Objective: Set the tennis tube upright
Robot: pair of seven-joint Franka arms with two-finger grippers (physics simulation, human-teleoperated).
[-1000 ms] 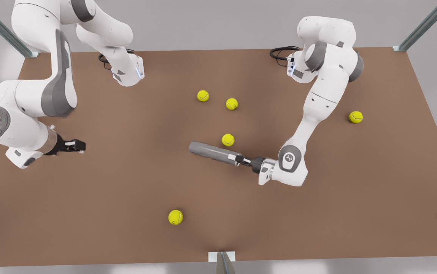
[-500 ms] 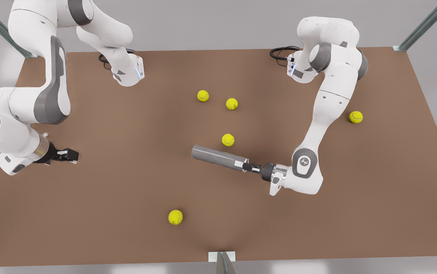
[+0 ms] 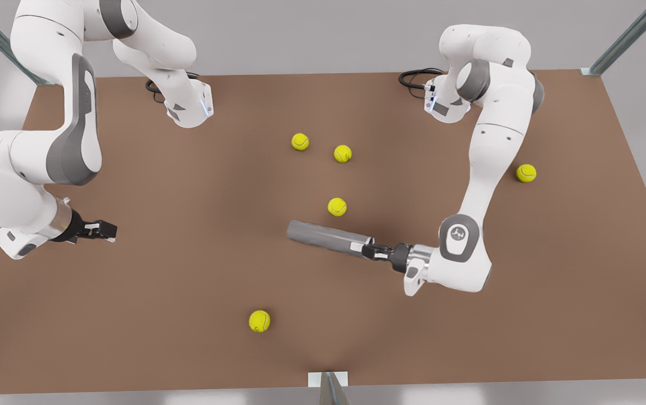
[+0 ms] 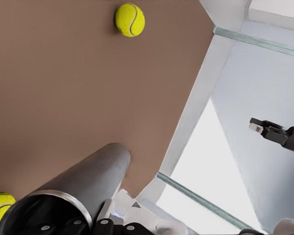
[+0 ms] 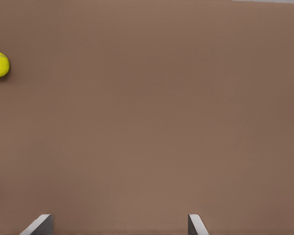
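Near the centre of the brown counter (image 3: 188,315), a touch toward 4 o'clock in the front view, the tennis tube (image 3: 325,238) is on its side, not upright. Its long axis runs from about 10 o'clock to 4 o'clock. Left pincer (image 3: 369,249) is closed on the tube's 4 o'clock end. The left wrist view shows the metal-rimmed hollow end of the tube (image 4: 83,186) right at the pincer fingers, with the grey body stretching away over the counter. Cannot tell whether the tube rests on the counter or is raised a little.

Right pincer (image 3: 106,229) hangs at 9 o'clock of the front view, well apart from the tube, arm waiting. Its fingers are spread wide with nothing between them. In the right wrist view the two fingertips (image 5: 39,226) stand apart over bare counter, right pincer (image 5: 118,227) empty. It also appears far off in the left wrist view (image 4: 264,129).

Five tennis balls lie loose:
- nearest ball (image 3: 337,207), just beside the tube at its 12 o'clock, not touching
- two balls (image 3: 300,142) and (image 3: 343,153), close together farther toward 12 o'clock
- right-side ball (image 3: 526,172), at 3 o'clock, past the left arm
- front ball (image 3: 259,321), at 7 o'clock from the tube
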